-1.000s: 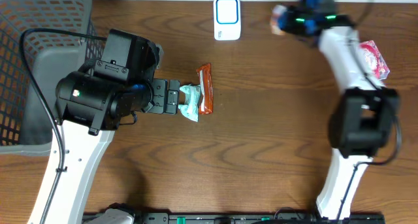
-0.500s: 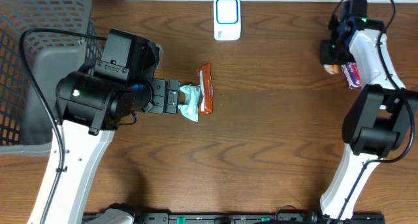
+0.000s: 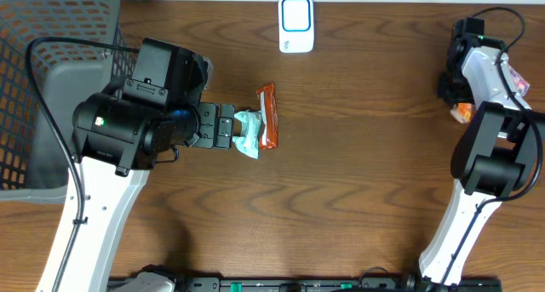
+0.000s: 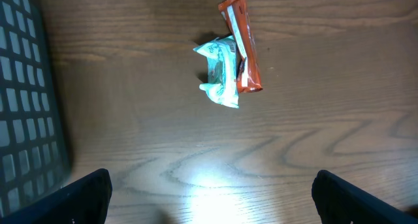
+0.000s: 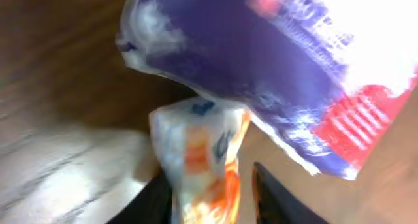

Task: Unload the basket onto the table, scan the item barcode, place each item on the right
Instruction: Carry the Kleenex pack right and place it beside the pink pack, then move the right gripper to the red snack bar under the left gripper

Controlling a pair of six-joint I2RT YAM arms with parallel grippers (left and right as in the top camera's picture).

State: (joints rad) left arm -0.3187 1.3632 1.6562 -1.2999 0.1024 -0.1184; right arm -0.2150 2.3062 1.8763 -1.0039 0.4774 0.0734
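The white and blue scanner (image 3: pixel 295 24) stands at the table's back edge. My right gripper (image 3: pixel 458 100) is at the far right, by a white and orange packet (image 3: pixel 462 113). In the right wrist view that packet (image 5: pixel 199 159) stands between my right gripper's (image 5: pixel 212 188) dark fingers, against the left one, with a gap to the right one. A purple packet (image 5: pixel 281 67) lies just beyond it. My left gripper (image 4: pixel 209 204) hangs wide open and holds nothing, short of a teal packet (image 4: pixel 221 70) and an orange-red bar (image 4: pixel 243 44).
A grey mesh basket (image 3: pixel 51 88) fills the left side of the table, and its wall (image 4: pixel 19 93) shows in the left wrist view. A pink and white packet (image 3: pixel 515 75) lies at the right edge behind the right arm.
The right arm swung from beside the scanner to the right edge, carrying the orange packet. Its jaws then parted from shut. The left arm has not moved.
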